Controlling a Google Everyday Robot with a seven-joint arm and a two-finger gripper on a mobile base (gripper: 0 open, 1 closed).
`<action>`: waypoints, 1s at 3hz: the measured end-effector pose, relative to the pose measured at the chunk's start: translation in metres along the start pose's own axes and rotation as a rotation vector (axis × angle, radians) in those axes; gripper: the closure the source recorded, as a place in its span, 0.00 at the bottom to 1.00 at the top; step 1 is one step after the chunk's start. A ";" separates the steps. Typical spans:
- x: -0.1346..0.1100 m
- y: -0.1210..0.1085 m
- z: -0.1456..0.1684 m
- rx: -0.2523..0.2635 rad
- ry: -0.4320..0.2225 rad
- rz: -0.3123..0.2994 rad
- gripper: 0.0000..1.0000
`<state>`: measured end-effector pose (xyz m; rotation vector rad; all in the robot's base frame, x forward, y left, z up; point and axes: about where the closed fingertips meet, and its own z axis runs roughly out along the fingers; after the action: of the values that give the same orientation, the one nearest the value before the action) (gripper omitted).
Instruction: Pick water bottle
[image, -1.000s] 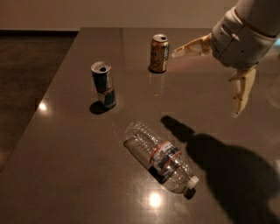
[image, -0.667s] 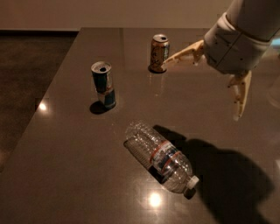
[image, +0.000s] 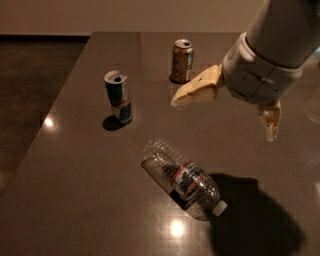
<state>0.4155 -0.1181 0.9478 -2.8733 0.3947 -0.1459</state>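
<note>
A sideways shift and a turn are the news in the camera view (the only view there is). The cream-coloured two-finger gripper (image: 222, 120) on its bulky white arm now hangs further left over the dark glossy brown table (image: 70, 170) than it did a second ago. One fingertip then pointed at the upright orange-gold drink can (image: 182, 60) from the right; now it lies in front of that can, on the near side. The fingers (image: 196, 91) are spread wide and hold nothing.

The clear ribbed plastic water bottle with the blue label banded in red-orange (image: 182, 180) has not moved. It lies on its side near the front of the table, white cap toward the lower right. The upright blue-and-silver can (image: 118, 96) stands well apart from it to the left, also where it was. The arm's shadow has slid forward and now pools beside the bottle's cap end.

I judge this to be the approach, part done: the gripper is closing on the bottle but is not yet over it. The next move probably calls for more travel forward and down, with the wide fingers set across the bottle's body.
</note>
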 end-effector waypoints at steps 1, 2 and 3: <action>0.000 -0.002 0.001 0.002 0.006 -0.050 0.00; 0.000 -0.003 0.000 0.005 0.011 -0.051 0.00; -0.005 -0.014 0.006 -0.031 0.000 -0.147 0.00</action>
<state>0.4152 -0.1019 0.9455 -2.9318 0.1870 -0.1673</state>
